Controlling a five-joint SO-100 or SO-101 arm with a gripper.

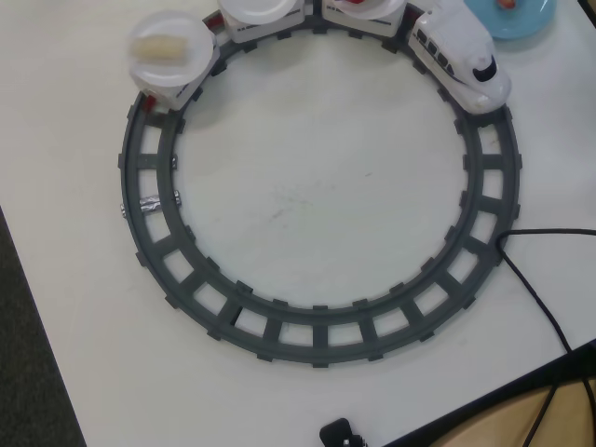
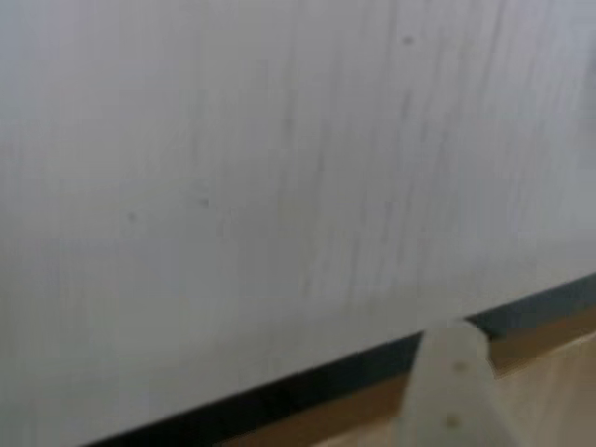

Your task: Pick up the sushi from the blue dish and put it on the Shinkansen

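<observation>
Gripper is showing me only one pale finger at the wrist view's lower right, so I cannot tell its opening. Sushi is sitting on the dish at the overhead view's upper right, beside the Shinkansen.

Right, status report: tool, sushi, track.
Tool state unclear; one blurred finger over bare table edge. Sushi on blue dish, beside Shinkansen. Track overlapped by black cable at right outer edge.

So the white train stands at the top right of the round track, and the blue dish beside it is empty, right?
Not quite. The blue dish is not empty: the overhead view shows an orange-pink sushi on it at the frame's top edge. The white train is at the track's top right.
</observation>
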